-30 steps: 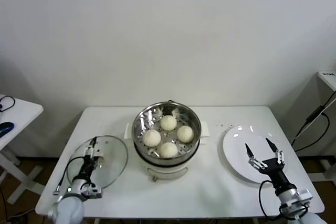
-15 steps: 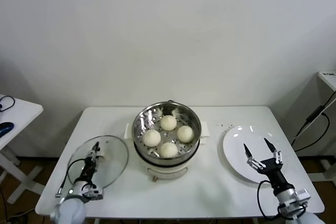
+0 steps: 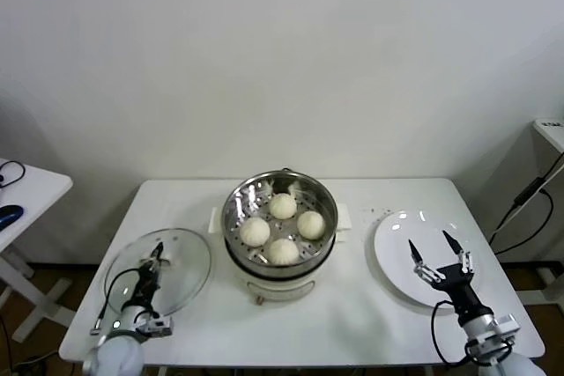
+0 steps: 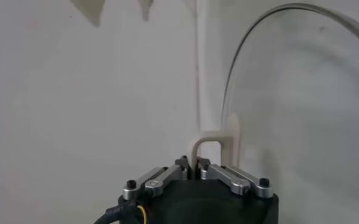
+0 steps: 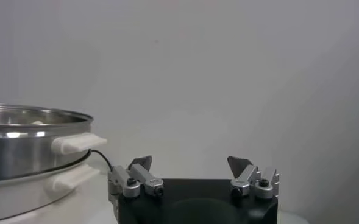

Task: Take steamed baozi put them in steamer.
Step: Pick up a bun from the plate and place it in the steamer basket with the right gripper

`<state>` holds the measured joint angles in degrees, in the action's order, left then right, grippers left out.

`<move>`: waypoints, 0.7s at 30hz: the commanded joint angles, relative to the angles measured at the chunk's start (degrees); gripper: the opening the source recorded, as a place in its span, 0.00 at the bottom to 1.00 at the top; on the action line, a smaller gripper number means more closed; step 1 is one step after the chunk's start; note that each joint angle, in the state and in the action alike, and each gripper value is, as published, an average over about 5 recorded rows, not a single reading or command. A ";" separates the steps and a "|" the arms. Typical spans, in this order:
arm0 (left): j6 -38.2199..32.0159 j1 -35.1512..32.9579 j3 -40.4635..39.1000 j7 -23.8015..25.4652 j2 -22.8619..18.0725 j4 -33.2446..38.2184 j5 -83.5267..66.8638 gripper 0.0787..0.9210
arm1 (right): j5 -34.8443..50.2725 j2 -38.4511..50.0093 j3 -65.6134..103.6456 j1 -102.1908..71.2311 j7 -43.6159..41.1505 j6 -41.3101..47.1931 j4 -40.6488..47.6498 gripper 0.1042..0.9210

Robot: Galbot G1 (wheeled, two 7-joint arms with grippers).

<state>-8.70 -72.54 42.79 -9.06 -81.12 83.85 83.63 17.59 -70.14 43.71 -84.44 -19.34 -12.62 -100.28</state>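
The steamer (image 3: 234,203), a steel pot on a cream base, stands mid-table and also shows in the right wrist view (image 5: 27,137). Four cream-white baozi lie in its basket: one at the back (image 3: 282,206), one on the right (image 3: 310,224), one on the left (image 3: 255,232), one at the front (image 3: 283,251). My left gripper (image 3: 154,257) is at the table's front left. It is shut (image 4: 194,164) on the cream handle (image 4: 217,141) of the glass lid (image 4: 301,91). My right gripper (image 3: 431,247) is open and empty (image 5: 189,163) above the plate.
The glass lid (image 3: 185,257) sits left of the steamer, near the table's front left corner. An empty white plate (image 3: 397,239) lies right of the steamer. A second white table (image 3: 35,187) stands at the far left.
My left gripper has drawn a little toward the table's front left, and the glass lid has shifted left with it. My right gripper has stayed almost still.
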 commanded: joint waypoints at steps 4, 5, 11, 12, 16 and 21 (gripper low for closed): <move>11.12 -7.29 -1.89 1.41 1.08 16.16 -4.51 0.09 | 1.39 5.09 -3.35 3.07 2.30 -0.04 2.93 0.88; 12.17 -8.02 -2.09 2.00 1.11 17.90 -4.49 0.09 | 1.75 6.21 -3.97 3.87 2.71 -0.06 3.75 0.88; 16.55 -11.71 -2.56 5.33 0.45 27.07 -3.57 0.09 | 3.01 11.11 -6.49 7.26 3.73 -0.23 7.53 0.88; 16.97 -12.17 -2.61 5.74 0.15 28.47 -3.25 0.09 | 3.10 11.45 -6.70 7.67 3.81 -0.23 7.84 0.88; 18.80 -13.28 -2.95 6.99 -1.33 32.26 -1.17 0.09 | 3.15 11.72 -7.31 8.80 4.02 -0.16 8.42 0.88; 21.32 -14.17 -4.03 8.92 -2.52 36.18 0.63 0.09 | 2.91 11.45 -8.13 9.45 4.01 -0.15 8.67 0.88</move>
<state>5.70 -82.92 39.94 -3.95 -81.79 107.00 81.81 19.91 -61.52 37.64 -77.70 -16.04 -12.79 -93.72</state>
